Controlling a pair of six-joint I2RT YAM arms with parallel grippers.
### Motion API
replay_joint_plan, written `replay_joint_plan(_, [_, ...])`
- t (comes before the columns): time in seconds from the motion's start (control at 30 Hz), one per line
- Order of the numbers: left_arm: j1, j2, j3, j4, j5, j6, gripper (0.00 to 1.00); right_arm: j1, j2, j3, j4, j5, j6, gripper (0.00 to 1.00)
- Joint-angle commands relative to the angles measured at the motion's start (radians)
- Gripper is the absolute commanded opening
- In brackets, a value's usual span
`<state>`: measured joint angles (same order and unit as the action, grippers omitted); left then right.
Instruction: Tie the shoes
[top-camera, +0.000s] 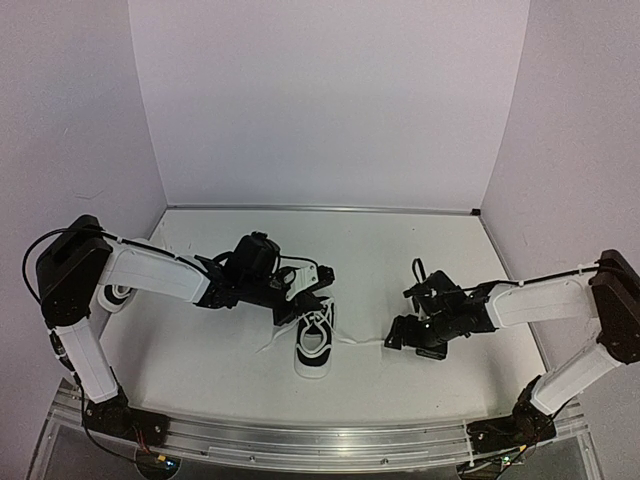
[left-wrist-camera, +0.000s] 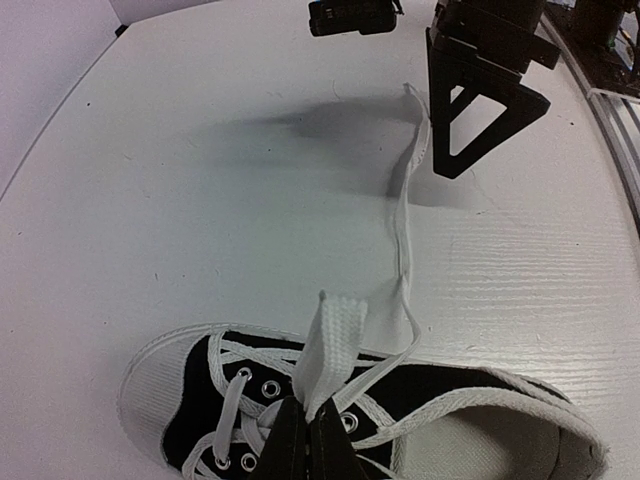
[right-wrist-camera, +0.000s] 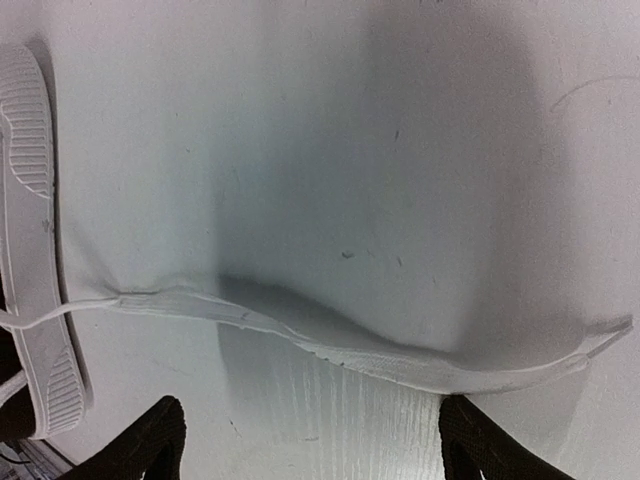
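Observation:
One black-and-white shoe (top-camera: 316, 345) stands on the table between the arms, toe away from the near edge. My left gripper (top-camera: 312, 296) hovers over its lacing, shut on a folded loop of white lace (left-wrist-camera: 333, 345) above the eyelets of the shoe (left-wrist-camera: 190, 400). The shoe's other lace end (right-wrist-camera: 350, 345) trails flat across the table to the right. My right gripper (right-wrist-camera: 315, 445) hangs over that lace end, open, one finger on each side, touching nothing. The shoe's white sole (right-wrist-camera: 30, 250) shows at the left of the right wrist view. A second shoe (top-camera: 118, 296) lies at the far left, partly hidden by the left arm.
White walls enclose the table (top-camera: 400, 250) at the back and on both sides. A metal rail (top-camera: 320, 440) runs along the near edge. The right gripper (left-wrist-camera: 480, 100) hangs over the lace tip (left-wrist-camera: 412, 130) in the left wrist view.

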<state>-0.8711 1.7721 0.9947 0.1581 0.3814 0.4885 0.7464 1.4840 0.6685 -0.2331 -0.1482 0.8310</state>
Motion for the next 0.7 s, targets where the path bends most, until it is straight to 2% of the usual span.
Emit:
replay_joint_plan(0.0, [0.004,-0.028,0.013,0.018,-0.011,-0.014,0.00,-0.055,0.078,0.065,0.031,-0.005,-0.069,0.84])
replay_joint_plan(0.2, [0.004,-0.034,0.007,0.027,-0.015,-0.015,0.00,-0.088,0.200,0.166,0.064,-0.032,-0.156,0.80])
replay_joint_plan(0.4, [0.004,-0.033,0.002,0.029,-0.013,-0.016,0.00,-0.092,0.297,0.292,0.067,-0.049,-0.208,0.69])
replay_joint_plan(0.53, [0.004,-0.041,-0.005,0.030,-0.015,-0.016,0.00,-0.091,0.310,0.300,0.068,-0.040,-0.204,0.64])
replay_joint_plan(0.67, [0.005,-0.051,-0.012,0.031,-0.019,-0.011,0.00,-0.091,0.334,0.300,0.071,-0.029,-0.203,0.55])
